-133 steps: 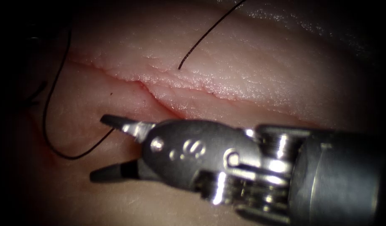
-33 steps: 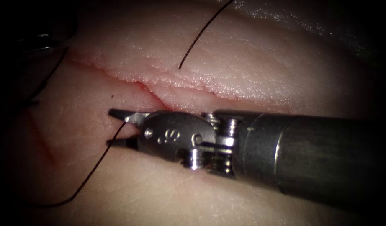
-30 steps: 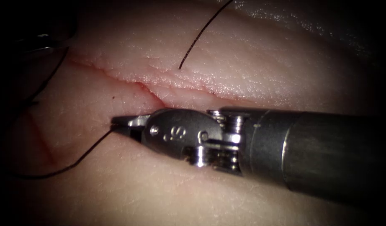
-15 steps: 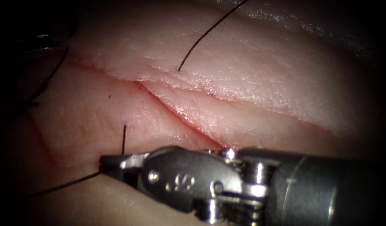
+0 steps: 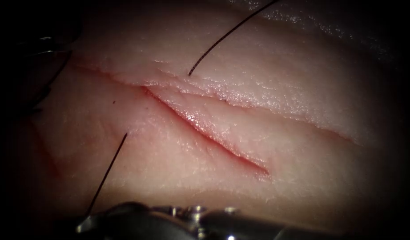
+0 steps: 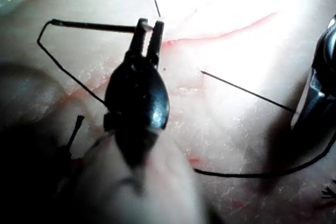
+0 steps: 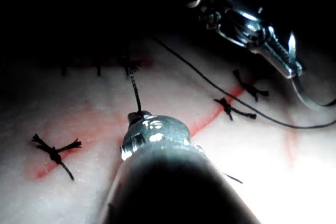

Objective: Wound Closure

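left tool (image 6: pixel 147 24) is clamping the needle (image 6: pixel 94 25) near its pointed end, clear of the tissue (image 5: pixel 303 89), left of the cut (image 5: pixel 205 133). thread (image 5: pixel 108 171) is running taut from the tissue into the closed right tool (image 7: pixel 140 116).

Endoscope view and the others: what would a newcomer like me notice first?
The red-edged open cut slanting across the pale pork tissue strikes first. Left of it, a thin black thread runs taut from the tissue to the right arm's steel tool, whose jaws are shut on it. In the left wrist view, the left arm's dark tool holds the curved needle near its pointed end, clear of the tissue.
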Controlling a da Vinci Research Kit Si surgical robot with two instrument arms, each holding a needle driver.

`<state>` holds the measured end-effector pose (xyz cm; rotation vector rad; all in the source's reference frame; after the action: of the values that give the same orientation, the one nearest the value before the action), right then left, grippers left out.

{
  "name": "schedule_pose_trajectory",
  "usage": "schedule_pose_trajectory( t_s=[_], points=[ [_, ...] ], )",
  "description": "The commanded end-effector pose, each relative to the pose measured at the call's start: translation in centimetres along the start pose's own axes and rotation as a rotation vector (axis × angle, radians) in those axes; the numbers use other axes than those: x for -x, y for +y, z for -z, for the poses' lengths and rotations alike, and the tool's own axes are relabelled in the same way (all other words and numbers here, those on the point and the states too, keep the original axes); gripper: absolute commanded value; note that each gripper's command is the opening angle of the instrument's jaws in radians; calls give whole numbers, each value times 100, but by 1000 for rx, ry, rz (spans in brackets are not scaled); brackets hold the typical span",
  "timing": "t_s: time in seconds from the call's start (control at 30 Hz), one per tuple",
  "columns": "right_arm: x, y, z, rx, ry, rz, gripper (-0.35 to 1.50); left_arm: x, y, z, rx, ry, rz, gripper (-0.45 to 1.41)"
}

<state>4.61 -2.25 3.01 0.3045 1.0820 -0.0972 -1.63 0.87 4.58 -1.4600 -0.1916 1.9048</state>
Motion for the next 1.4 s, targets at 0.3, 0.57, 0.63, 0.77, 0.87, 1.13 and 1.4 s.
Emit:
schedule_pose_trajectory(
  t_s=[0.3,0.57,0.63,0.77,0.87,1.13,1.4],
  points=[
    [6,31,4,114,20,-12,68,6,1,-6,1,0,1,-45],
    [42,65,51,166,7,-52,104,7,1,-6,1,0,0,-45],
    [52,71,57,171,4,-54,108,7,1,-6,1,1,0,-45],
    [72,79,55,185,-6,-50,108,8,1,-6,0,1,-1,-45],
    [88,83,39,199,-19,-38,108,9,1,-8,-1,-1,-2,-45],
    [127,96,-14,245,-72,-10,106,10,2,-9,3,-7,-3,-45],
    [134,105,-20,283,-90,-13,88,10,2,-9,3,-9,-3,-45]
  ],
)
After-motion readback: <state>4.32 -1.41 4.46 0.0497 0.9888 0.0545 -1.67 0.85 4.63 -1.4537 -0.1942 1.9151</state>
